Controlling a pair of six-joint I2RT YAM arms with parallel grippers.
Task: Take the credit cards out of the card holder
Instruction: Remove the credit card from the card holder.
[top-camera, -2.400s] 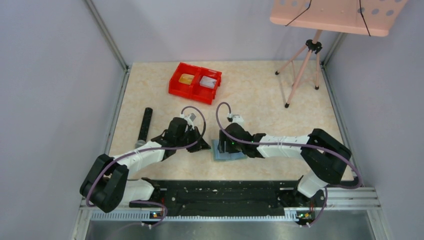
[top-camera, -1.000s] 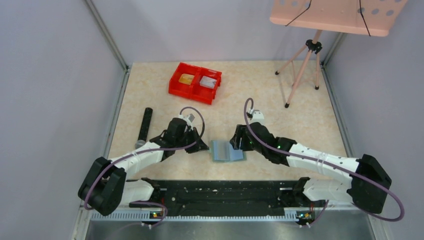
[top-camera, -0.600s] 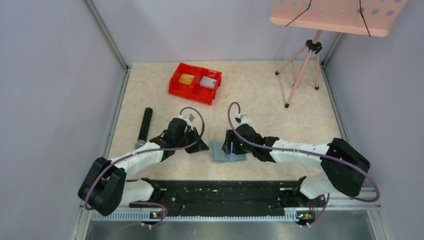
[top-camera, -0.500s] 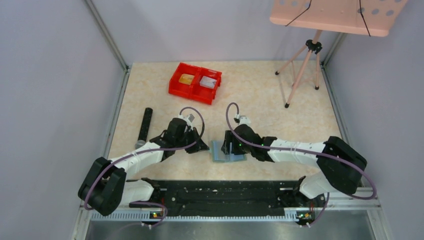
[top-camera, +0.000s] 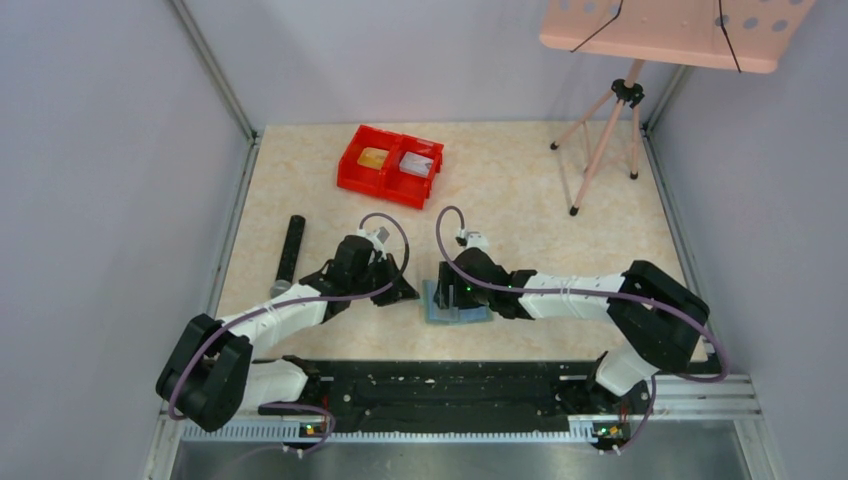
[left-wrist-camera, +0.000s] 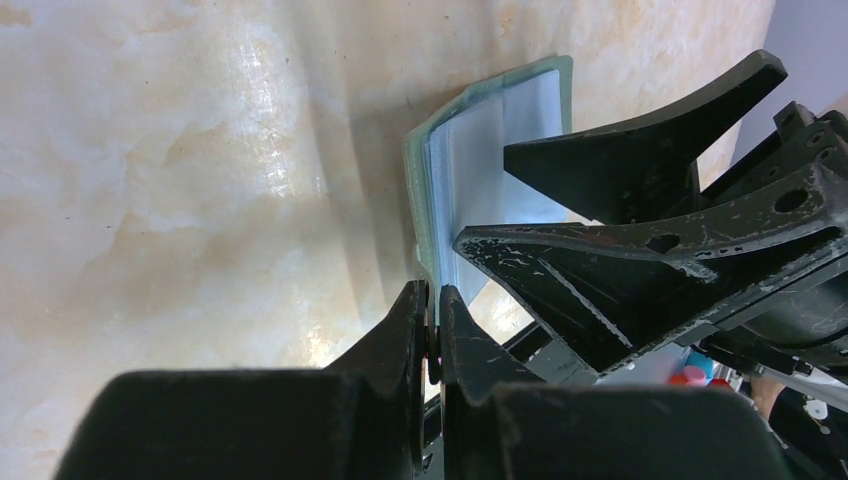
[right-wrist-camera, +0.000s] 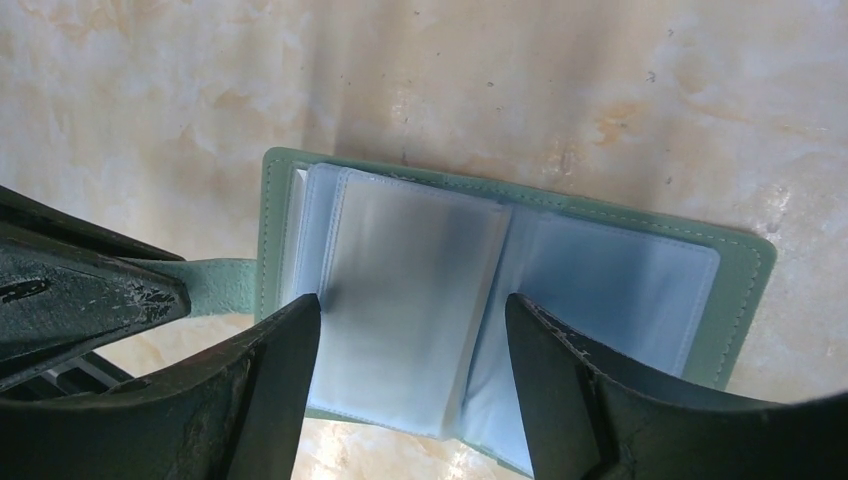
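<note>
on the table (top-camera: 520, 190) a red bin (top-camera: 390, 165) is seen at the back. the card holder (right-wrist-camera: 620, 290) is laid open near the front — its tab (right-wrist-camera: 215, 285) is pinched by the closed left gripper (left-wrist-camera: 432, 325), and a pale pocket leaf (right-wrist-camera: 400, 250) is straddled by the right gripper (right-wrist-camera: 412, 302), jaws spread.

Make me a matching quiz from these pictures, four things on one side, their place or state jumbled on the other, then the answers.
1 card holder
2 red bin
3 left gripper
4 right gripper

A shut on the edge tab
B lying open on the table
C open, astride the inner pockets
D at the table's far side

Pairs: 1-B, 2-D, 3-A, 4-C
</note>
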